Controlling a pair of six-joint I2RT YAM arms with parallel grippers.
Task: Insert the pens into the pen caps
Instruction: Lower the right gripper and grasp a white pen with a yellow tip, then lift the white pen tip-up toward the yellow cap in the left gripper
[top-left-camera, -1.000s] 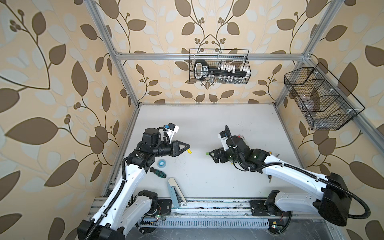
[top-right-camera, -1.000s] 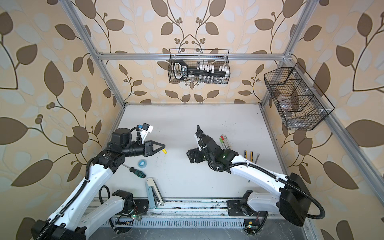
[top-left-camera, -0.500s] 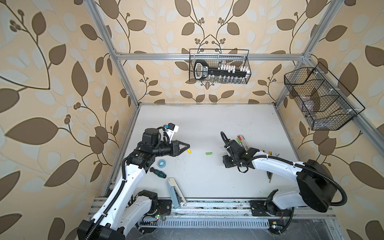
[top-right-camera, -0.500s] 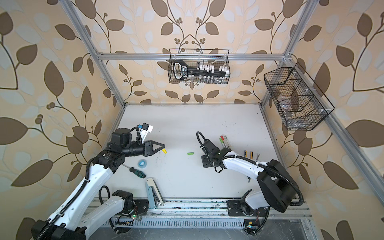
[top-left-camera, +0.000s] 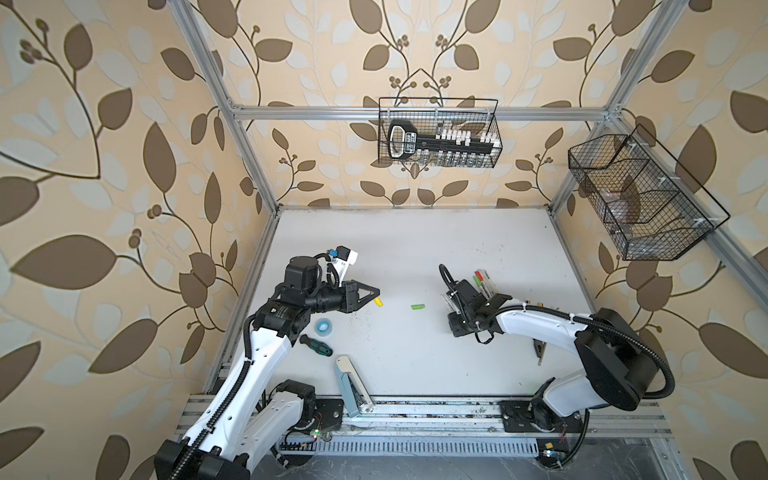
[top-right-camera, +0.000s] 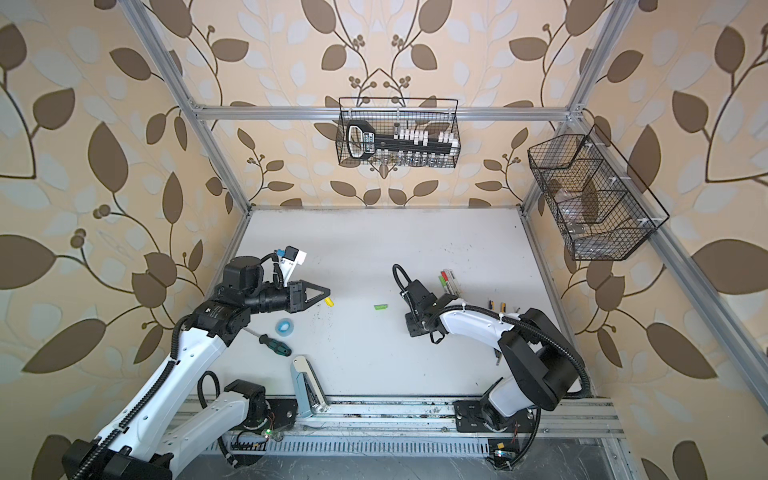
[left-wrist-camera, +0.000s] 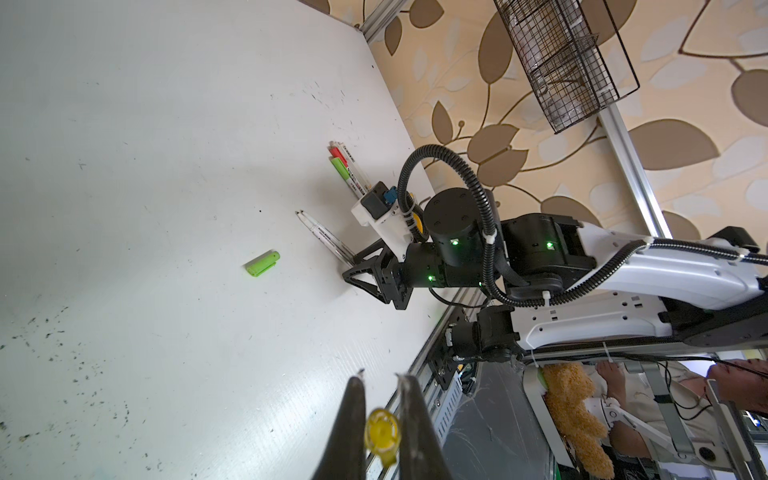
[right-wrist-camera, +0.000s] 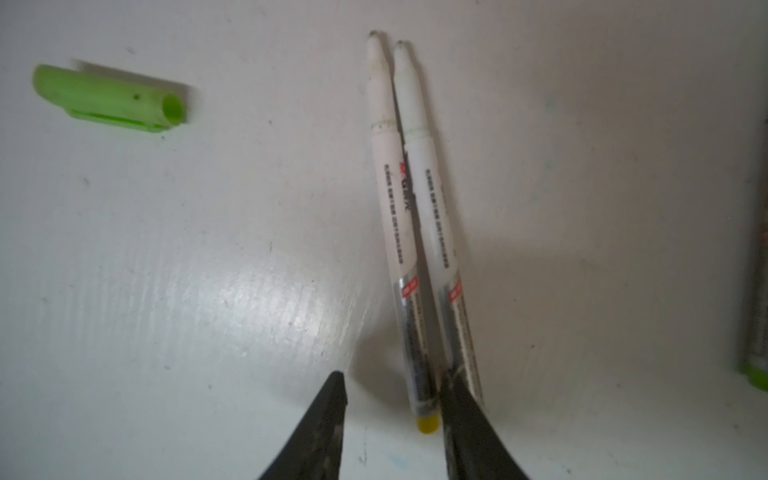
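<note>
Nearest the front rail, a stapler (top-left-camera: 349, 384), a screwdriver (top-left-camera: 316, 344) and a tape roll (top-left-camera: 323, 326) lie on the table (top-left-camera: 415, 241). Just beyond, the left gripper (left-wrist-camera: 380, 376) is clamped tight on a yellow cap (left-wrist-camera: 381, 432). A green cap (top-left-camera: 417, 307) lies loose mid-table. Farther right, the right gripper (right-wrist-camera: 390, 376) stands partly open astride a yellow-ended pen (right-wrist-camera: 405, 249), which sits against one finger and clear of the other. A second pen (right-wrist-camera: 440, 232) lies touching alongside it. Capped pens (top-left-camera: 484, 280) lie behind.

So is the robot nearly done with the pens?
Not yet. The capped pens look done. The left gripper holds the yellow cap; the right gripper straddles a bare pen, not gripping yet. The neighbour pen and the green cap wait.
</note>
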